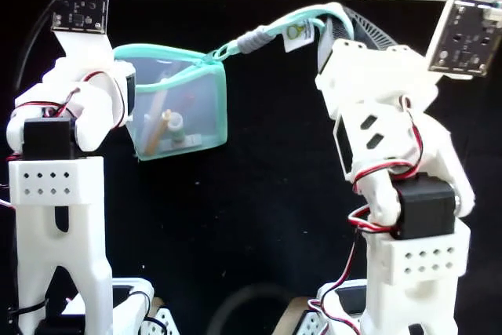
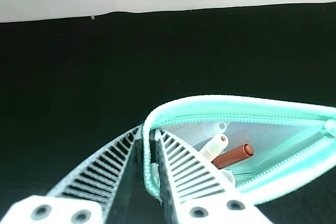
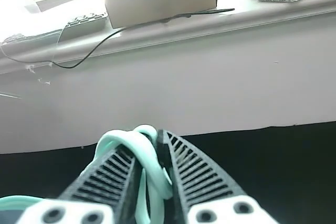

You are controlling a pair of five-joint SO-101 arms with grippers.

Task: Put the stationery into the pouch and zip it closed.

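The pouch [image 1: 184,107] is mint green with see-through mesh sides. It hangs raised and tilted at the far left. Its zip [image 2: 236,103] gapes open along the top. Inside lie a white pen [image 2: 215,145], a reddish-brown marker [image 2: 234,155] and a few smaller pieces. Its mint strap [image 1: 263,35] stretches taut up toward the right.

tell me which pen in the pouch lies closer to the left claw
The white pen: it lies next to the left claw gripping the pouch rim, with the reddish-brown pen on its far side.
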